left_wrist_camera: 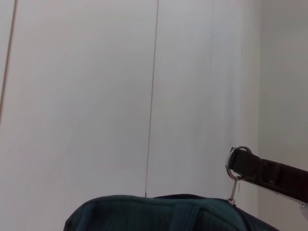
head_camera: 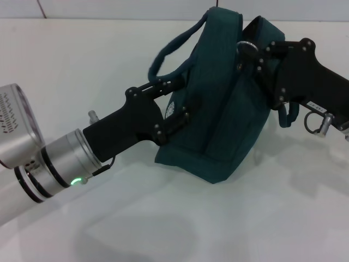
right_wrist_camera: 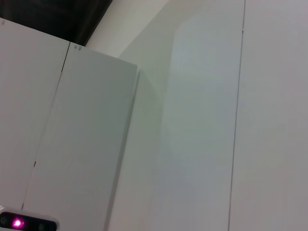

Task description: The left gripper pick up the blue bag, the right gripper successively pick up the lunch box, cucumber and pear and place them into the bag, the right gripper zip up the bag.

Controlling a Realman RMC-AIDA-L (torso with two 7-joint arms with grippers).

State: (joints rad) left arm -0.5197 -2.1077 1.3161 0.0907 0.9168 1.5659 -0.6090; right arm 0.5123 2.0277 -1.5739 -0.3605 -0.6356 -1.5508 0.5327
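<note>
The blue bag stands tilted on the white table, its loop handles toward the back left. My left gripper, on the arm with the green-lit silver cuff, is closing on the bag's near side by the white logo. My right gripper reaches in from the right to the bag's top edge. In the left wrist view one of my right gripper's black fingers carries the silver ring pull of the zipper just above the bag top. The lunch box, cucumber and pear are out of view.
The white table spreads around the bag, with a white wall behind it. The right wrist view shows only white panels and a small device with a pink light.
</note>
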